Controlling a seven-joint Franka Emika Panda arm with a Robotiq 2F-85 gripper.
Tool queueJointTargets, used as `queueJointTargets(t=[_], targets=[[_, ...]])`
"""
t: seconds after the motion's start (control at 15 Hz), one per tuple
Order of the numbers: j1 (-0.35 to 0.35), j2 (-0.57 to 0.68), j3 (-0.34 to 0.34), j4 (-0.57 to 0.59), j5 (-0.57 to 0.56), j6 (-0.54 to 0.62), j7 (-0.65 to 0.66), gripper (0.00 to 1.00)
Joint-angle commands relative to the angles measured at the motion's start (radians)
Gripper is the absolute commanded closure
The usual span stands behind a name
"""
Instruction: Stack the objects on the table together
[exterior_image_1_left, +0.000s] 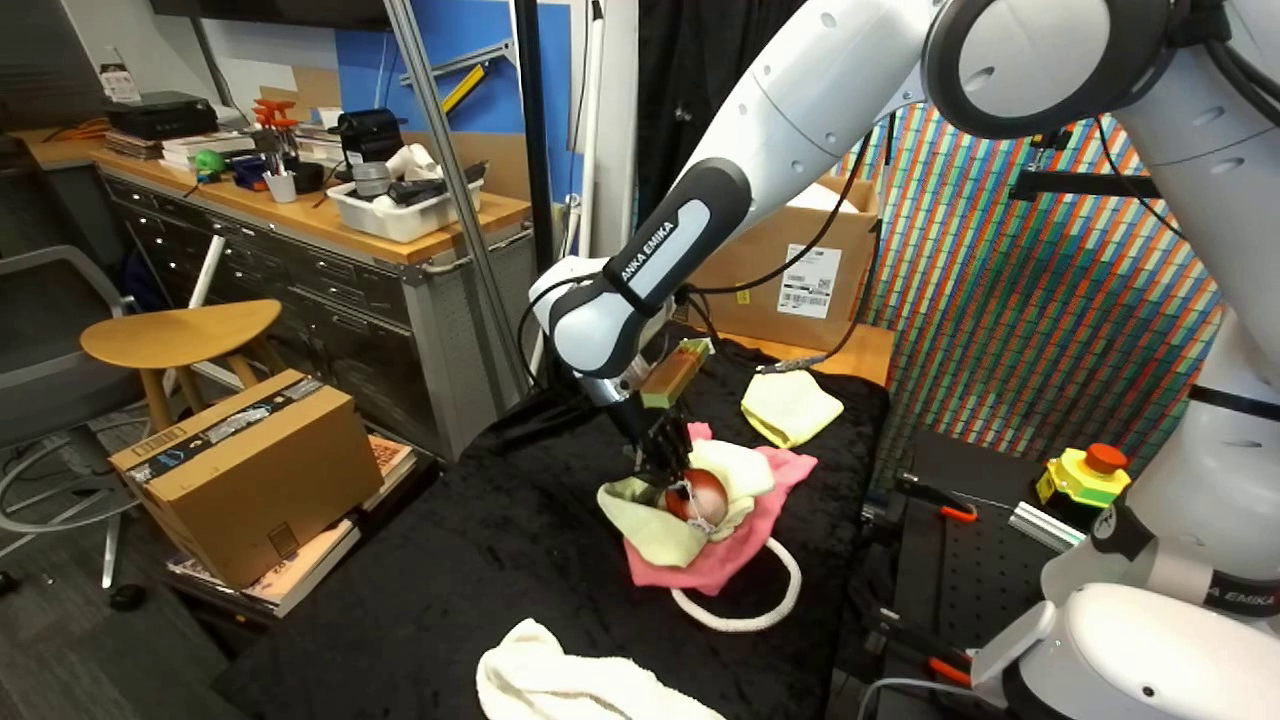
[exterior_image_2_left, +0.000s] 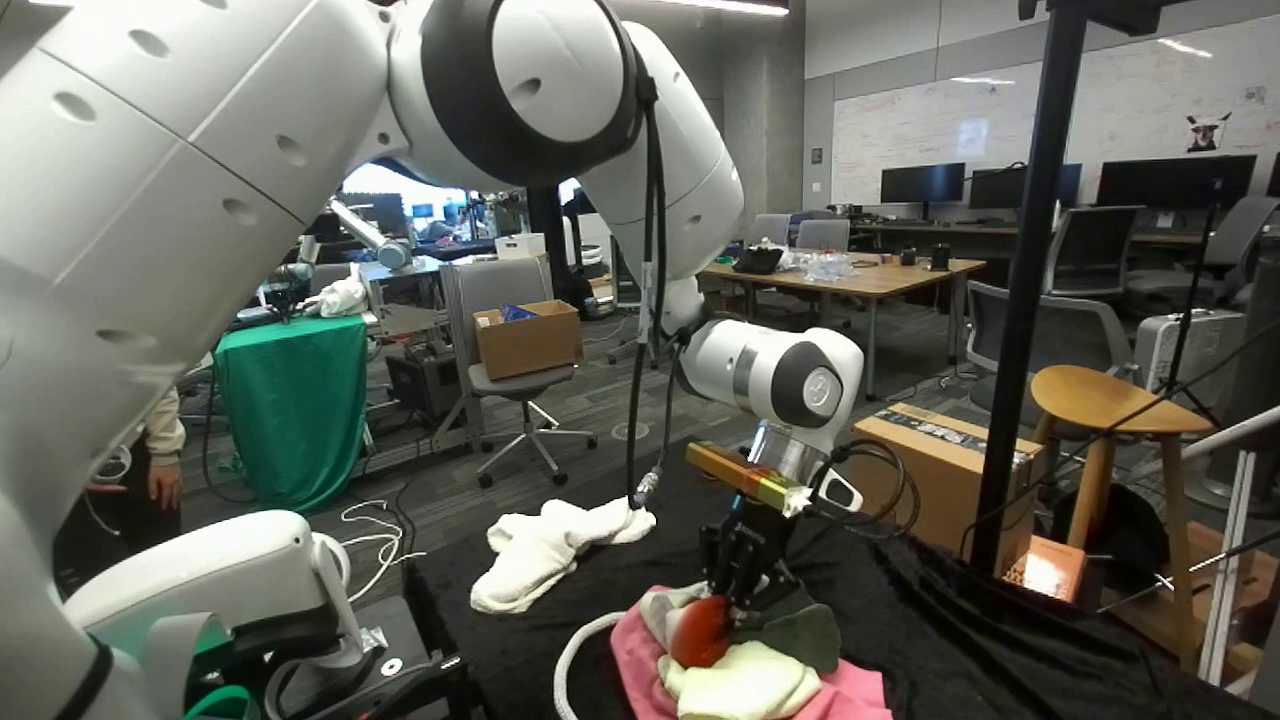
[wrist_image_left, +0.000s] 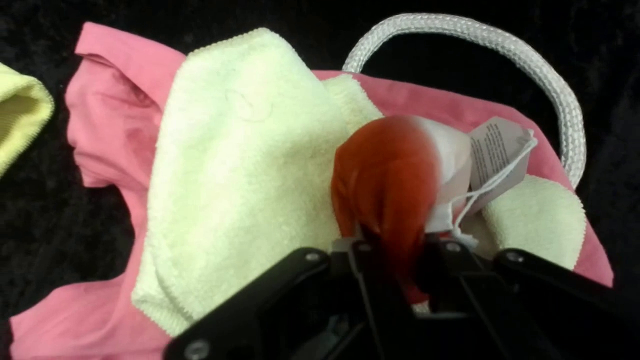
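Observation:
An orange-and-white soft object (wrist_image_left: 385, 170) with a paper tag lies on a pale yellow cloth (wrist_image_left: 240, 175), which lies on a pink cloth (wrist_image_left: 115, 130). A white rope loop (wrist_image_left: 550, 72) sticks out from the pink cloth's edge. My gripper (wrist_image_left: 400, 255) points down with its fingers closed around bunched orange fabric of the soft object. In both exterior views the soft object (exterior_image_1_left: 708, 495) (exterior_image_2_left: 700, 632) sits on top of the pile, under the gripper (exterior_image_1_left: 668, 470) (exterior_image_2_left: 735, 590). A greenish cloth flap (exterior_image_1_left: 650, 525) lies beside it. The fingertips are partly hidden by fabric.
A separate yellow cloth (exterior_image_1_left: 790, 408) lies on the black-covered table (exterior_image_1_left: 480, 560) behind the pile. A crumpled white towel (exterior_image_1_left: 590, 690) lies at another edge, also seen in an exterior view (exterior_image_2_left: 540, 550). A cardboard box (exterior_image_1_left: 790, 270) stands beyond the table.

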Motion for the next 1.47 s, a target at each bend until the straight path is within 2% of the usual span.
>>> queueJointTargets(t=[0.0, 0.33, 0.47, 0.8, 1.07, 1.4], targets=[[-0.009, -0.013, -0.006, 0.016, 0.007, -0.046, 0.0, 0.49], [-0.02, -0.083, 0.002, -0.024, 0.006, -0.151, -0.04, 0.11], [-0.023, -0.117, 0.006, -0.036, 0.007, -0.185, -0.061, 0.0], [-0.024, -0.206, 0.008, -0.068, 0.006, -0.2, -0.089, 0.0], [-0.039, -0.264, -0.023, -0.105, 0.014, -0.095, -0.026, 0.0], [-0.092, -0.322, -0.069, -0.178, 0.048, 0.031, 0.047, 0.0]])
